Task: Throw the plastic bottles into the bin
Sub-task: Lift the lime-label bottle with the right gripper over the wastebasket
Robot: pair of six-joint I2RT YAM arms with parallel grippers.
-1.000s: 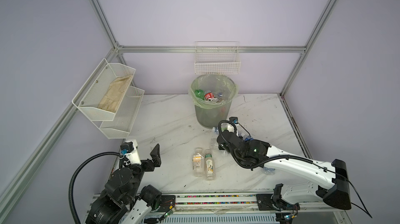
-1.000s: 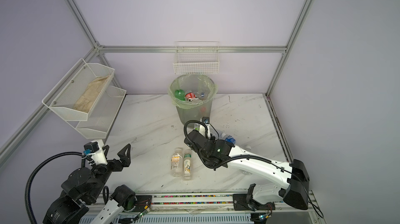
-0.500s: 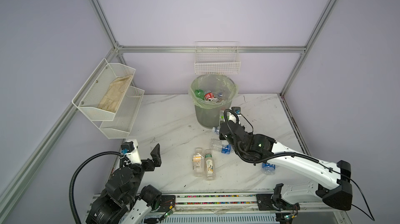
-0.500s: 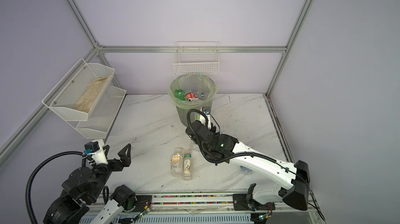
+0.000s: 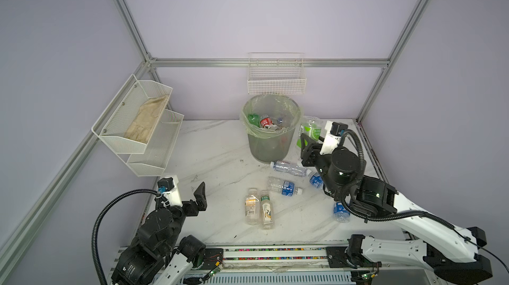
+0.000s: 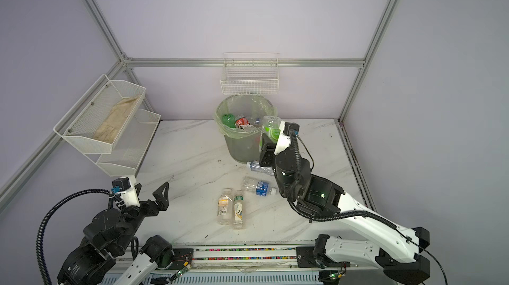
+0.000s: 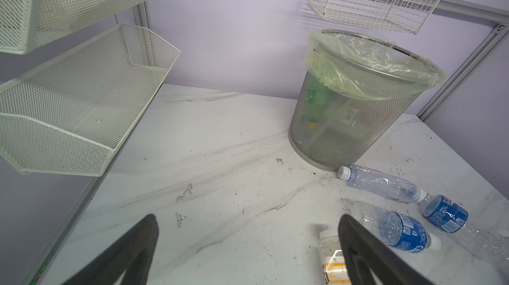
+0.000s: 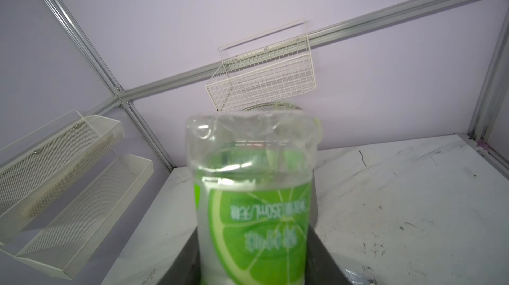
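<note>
Up came the right gripper [image 5: 314,140], clamped on the lime-labelled bottle [image 5: 310,130], just beside the bin [image 5: 266,150]. It needed carrying over the mouth before letting go. Idle, the left gripper [image 6: 151,191] gaped wide.

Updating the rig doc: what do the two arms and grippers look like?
Left arm and right arm: white shell links, black joint housings, green light on the right one. Left gripper and right gripper: black tapered triangular fingers, white wrist block, black camera with teal plug. A black corrugated hose loops from each wrist.
</note>
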